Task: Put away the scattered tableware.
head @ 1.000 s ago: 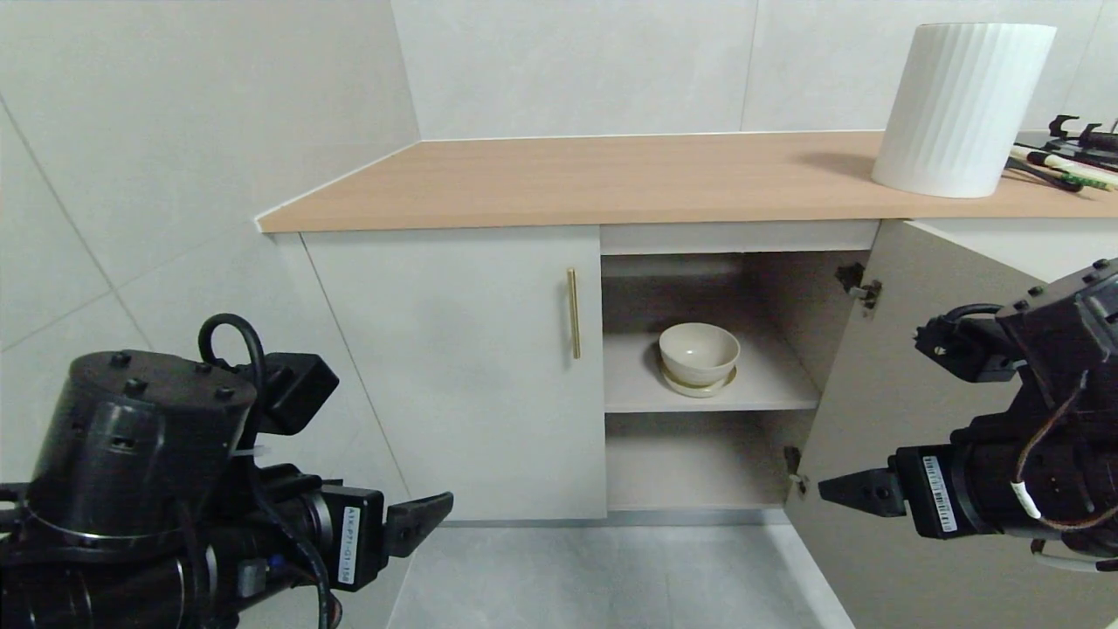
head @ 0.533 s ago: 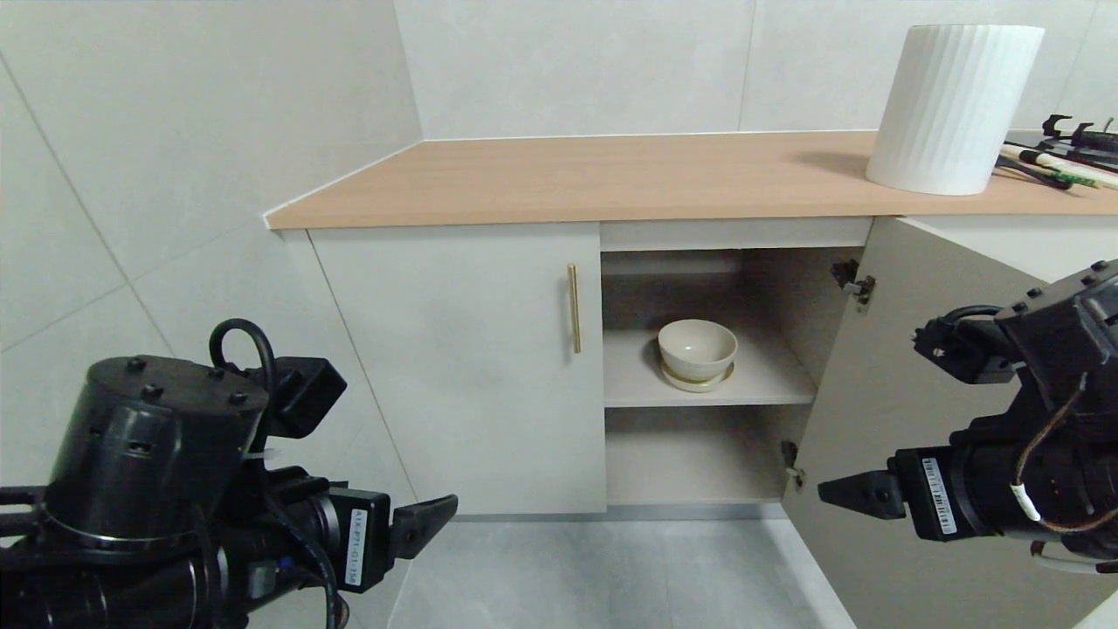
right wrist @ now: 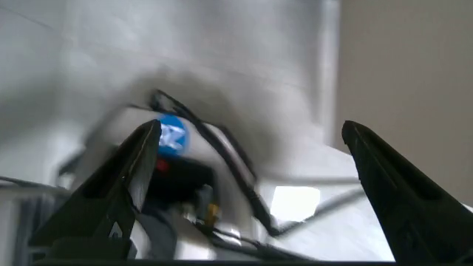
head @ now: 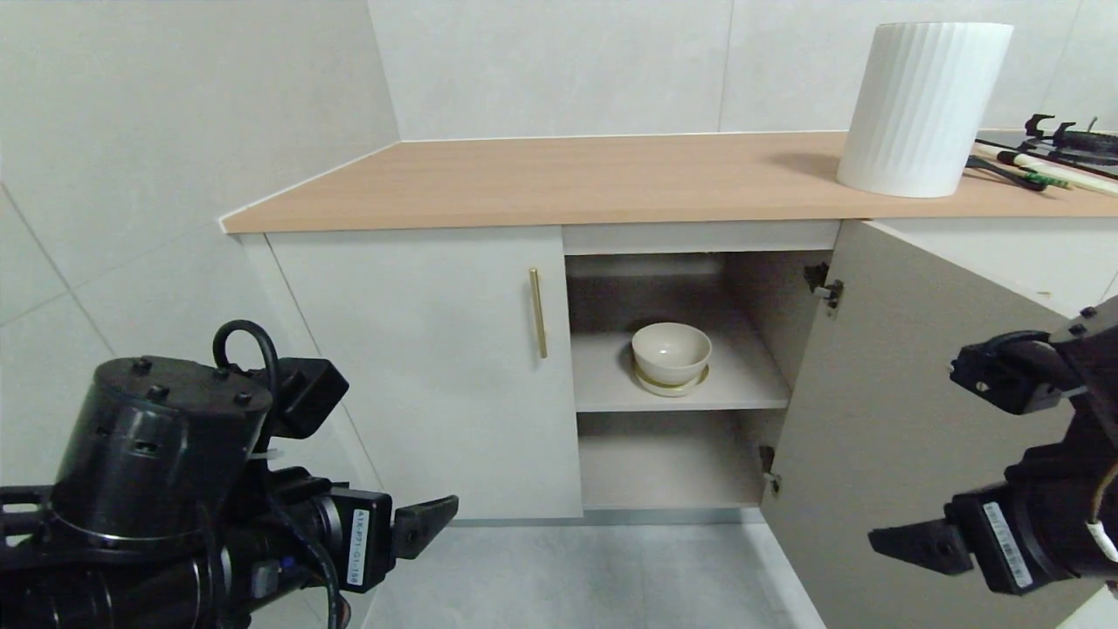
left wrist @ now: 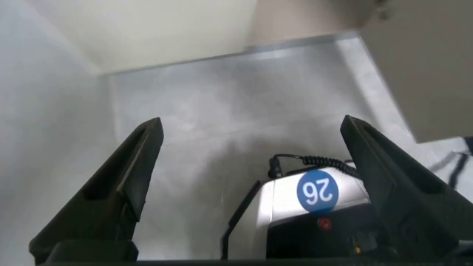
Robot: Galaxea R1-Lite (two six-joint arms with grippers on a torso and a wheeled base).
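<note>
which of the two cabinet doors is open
The right door, swung outward so the shelves and the bowl show; the left door, with the gold handle, is shut.

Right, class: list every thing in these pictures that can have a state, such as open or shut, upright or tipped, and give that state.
Left cupboard door: shut.
Right cupboard door: swung open.
Bowl: upright, on the saucer on the upper shelf.
White ribbed container: upright on the countertop.
Left gripper: open, holding nothing.
Right gripper: open, holding nothing.
</note>
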